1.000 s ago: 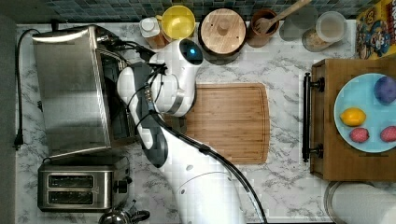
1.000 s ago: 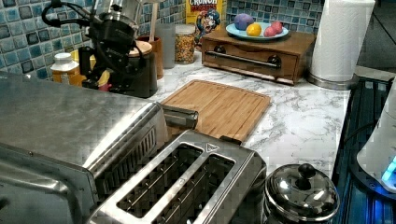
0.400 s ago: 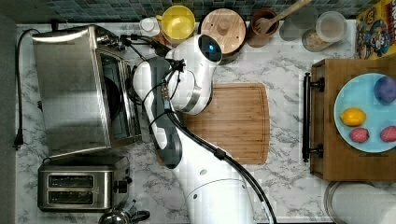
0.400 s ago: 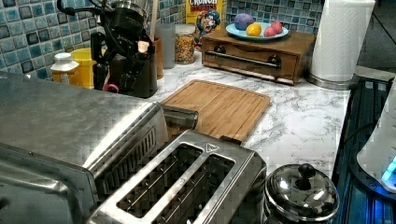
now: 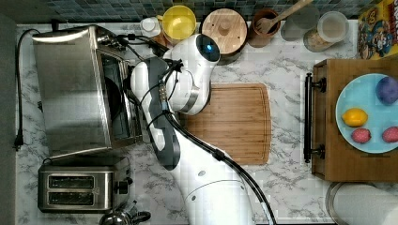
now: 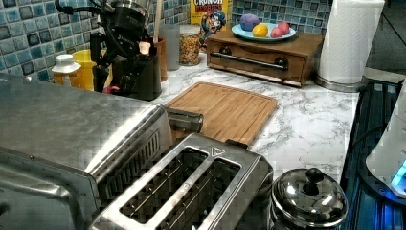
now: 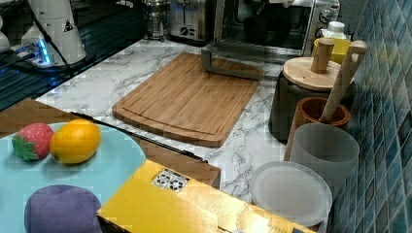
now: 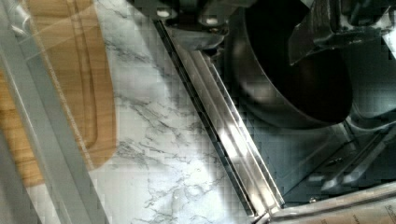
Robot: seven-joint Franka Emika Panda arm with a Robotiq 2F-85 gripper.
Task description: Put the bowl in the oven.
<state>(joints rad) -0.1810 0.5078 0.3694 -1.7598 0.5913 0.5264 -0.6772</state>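
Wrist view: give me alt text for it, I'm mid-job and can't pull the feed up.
The glossy black bowl sits inside the open oven, with a gripper finger over its rim. The oven's steel sill runs diagonally across the frame. Outside it lie white marble counter, the open glass door and, seen through it, the wooden cutting board.

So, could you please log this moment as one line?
bowl: inside oven | oven door: open | tool: at bowl rim
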